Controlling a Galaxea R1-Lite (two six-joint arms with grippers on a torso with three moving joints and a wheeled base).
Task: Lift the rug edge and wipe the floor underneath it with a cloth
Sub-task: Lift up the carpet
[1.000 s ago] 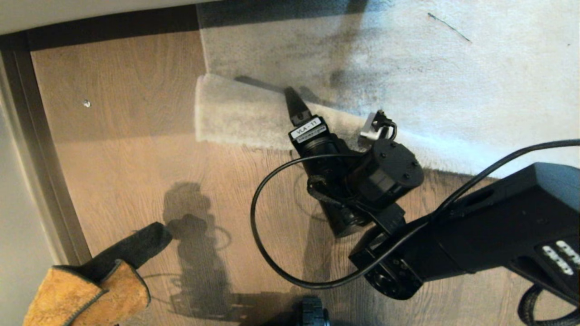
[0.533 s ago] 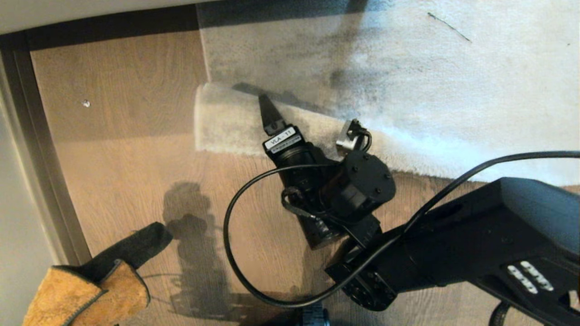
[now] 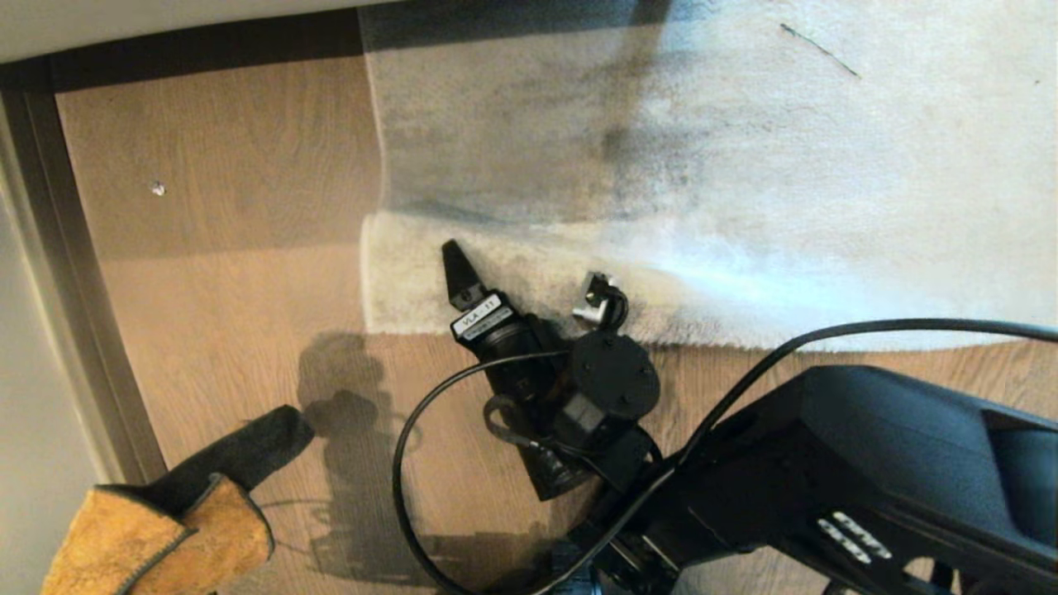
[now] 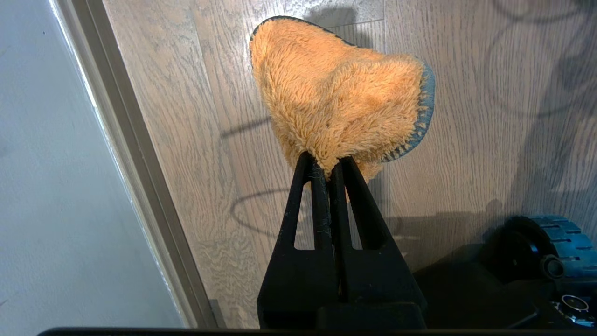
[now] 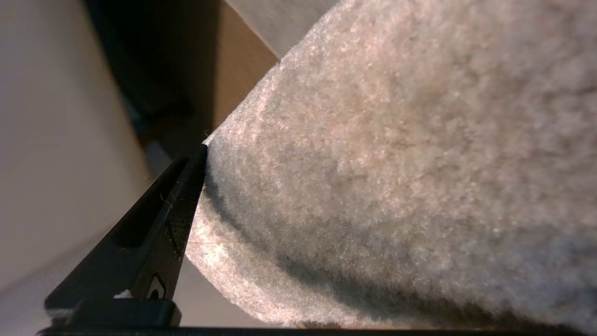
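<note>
The grey rug (image 3: 744, 165) covers the far right of the floor (image 3: 231, 273). Its near-left rug edge (image 3: 405, 273) is curled up as a pale fold. My right gripper (image 3: 471, 277) is open at that fold. One black finger (image 3: 457, 268) lies over the pile, and the other finger is hidden. In the right wrist view the rug edge (image 5: 373, 163) fills the space beside that finger (image 5: 177, 210). At the near left, my left gripper (image 4: 330, 163) is shut on the mustard-orange cloth (image 4: 340, 93), held above the planks. The cloth (image 3: 157, 529) also shows in the head view.
A dark skirting strip (image 3: 83, 289) and a pale wall run along the left and far sides. A small white speck (image 3: 158, 189) lies on the bare planks. The robot's wheel (image 4: 550, 252) sits near the left arm. The right arm's cable (image 3: 405, 463) loops over the floor.
My right gripper has moved toward me and leftward. The rug fold has come with it, so more flat rug now shows behind the fold. The left arm and cloth stayed still.
</note>
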